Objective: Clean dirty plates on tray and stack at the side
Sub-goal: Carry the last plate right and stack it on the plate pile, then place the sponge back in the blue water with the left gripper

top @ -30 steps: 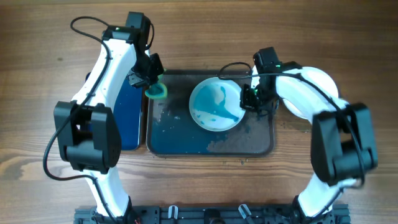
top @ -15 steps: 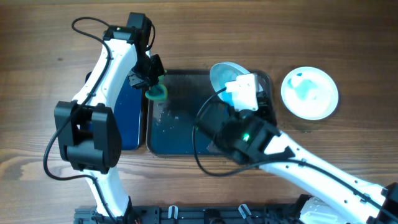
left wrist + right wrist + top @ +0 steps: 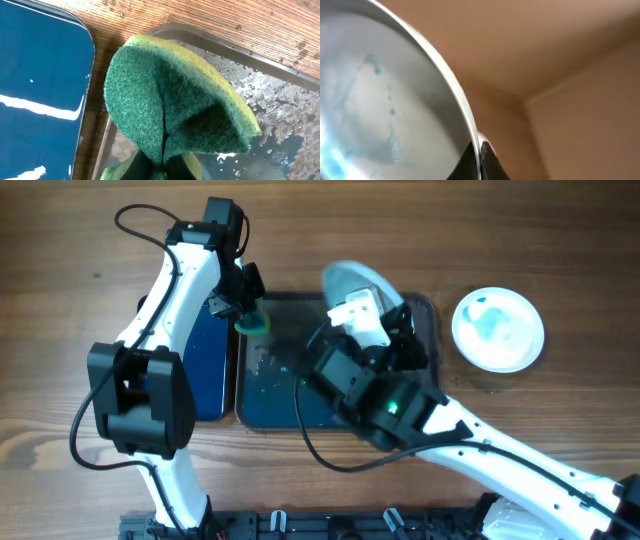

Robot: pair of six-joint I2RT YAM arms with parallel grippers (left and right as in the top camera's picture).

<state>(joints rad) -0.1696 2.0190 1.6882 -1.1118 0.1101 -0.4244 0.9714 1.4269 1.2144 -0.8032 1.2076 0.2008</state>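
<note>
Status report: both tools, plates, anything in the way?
Left tool shut on green sponge over dark rectangular tray corner. Right tool shut on smeared round white plate, lifted, tilted. Second smeared plate on table, right. Right arm overhangs tray.

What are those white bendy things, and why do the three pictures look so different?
Those are two robot arms, each ending in a two-finger gripper. One picture looks down from a camera above the wooden table. The other two come from small cameras on the wrists, so everything looks very close. The left gripper pinches a green and yellow sponge over a corner of the wet brown tray. The right gripper holds a white plate by its rim, lifted and tilted, with blue smears inside. Another smeared plate lies on the table, right of the tray. A blue tray sits on the brown tray's other side.
</note>
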